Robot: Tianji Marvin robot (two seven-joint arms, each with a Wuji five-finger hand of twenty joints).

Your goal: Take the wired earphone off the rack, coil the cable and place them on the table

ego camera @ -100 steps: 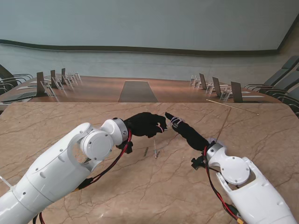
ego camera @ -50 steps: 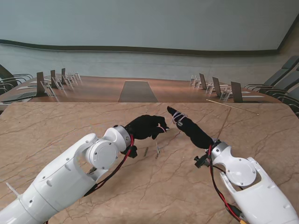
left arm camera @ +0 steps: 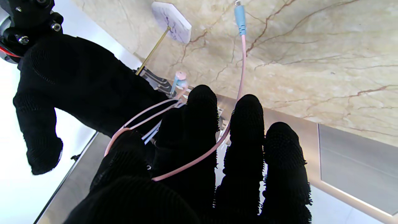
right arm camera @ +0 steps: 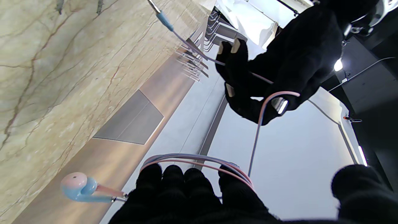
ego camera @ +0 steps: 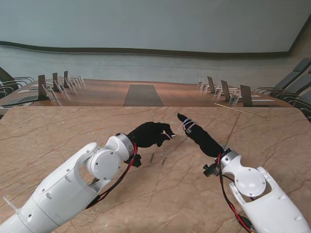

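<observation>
The pink and blue earphone cable [right arm camera: 199, 160] is wound in loops around the fingers of my right hand [ego camera: 199, 136], and one earbud [right arm camera: 77, 186] dangles beside those fingers. From the loops a strand [right arm camera: 258, 130] runs to my left hand [ego camera: 149, 134], which pinches it between thumb and fingers. Past the left hand the cable [left arm camera: 242, 62] hangs down to its blue plug [left arm camera: 239, 15], just over the marble table. The two hands hover close together, the right hand's fingers [right arm camera: 186, 193] held straight and its thumb apart.
The rack [ego camera: 241, 111], a thin gold rod on a white marble base [left arm camera: 171, 17], stands at the right behind my right hand. A longer wooden table [ego camera: 143, 94] with chairs and name stands lies beyond the marble table [ego camera: 160, 194].
My right hand has moved a little right with the loops on it. The left arm has sunk a little, its hand staying near the right hand's fingertips.
</observation>
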